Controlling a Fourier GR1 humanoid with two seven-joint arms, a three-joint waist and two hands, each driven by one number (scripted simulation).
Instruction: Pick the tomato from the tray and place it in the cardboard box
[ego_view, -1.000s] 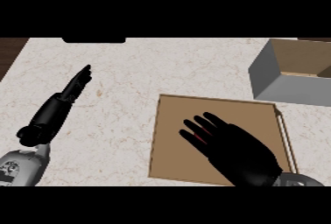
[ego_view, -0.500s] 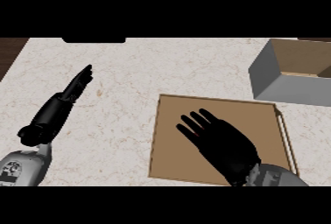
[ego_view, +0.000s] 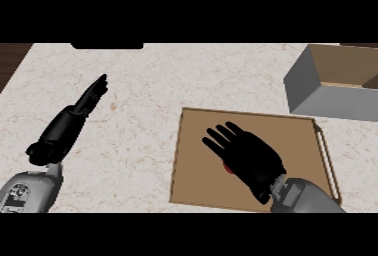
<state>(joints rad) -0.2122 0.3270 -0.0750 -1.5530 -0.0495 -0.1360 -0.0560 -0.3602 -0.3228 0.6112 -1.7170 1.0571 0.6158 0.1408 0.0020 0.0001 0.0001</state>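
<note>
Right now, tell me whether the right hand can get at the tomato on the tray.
Probably yes. The right hand is spread directly over the tomato, of which only a red sliver shows at the palm's edge. Nothing else lies on the tray to block it.

The bench (ego_view: 184, 80) is bare marble across the upper middle and centre of the frame, wide room for a robot hand to pass. At lower right the flat brown tray (ego_view: 199, 170) has only a low rim, with a raised handle bar on its right edge. The right robot hand (ego_view: 247, 155) is spread over its middle, covering a red tomato (ego_view: 228, 168). At upper right the grey-walled cardboard box (ego_view: 325, 92) stands open-topped, apart from the tray. The left robot hand (ego_view: 92, 95) lies along the left side.
</note>
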